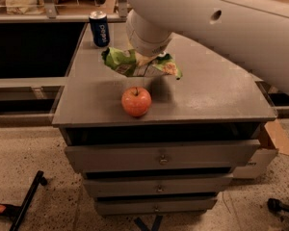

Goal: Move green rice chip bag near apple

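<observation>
Bright green rice chip bag (125, 62) at end effector (145, 60) of white arm (221, 20), red-orange apple (136, 101), blue can (99, 29), grey cabinet (216, 95)

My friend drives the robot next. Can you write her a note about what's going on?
The gripper is shut on the green rice chip bag, holding it just above the cabinet top.
The apple sits near the front edge, just in front of the bag.
Done: bag is lifted and already close to the apple.
Left: set it down beside the apple, then let go.
</observation>
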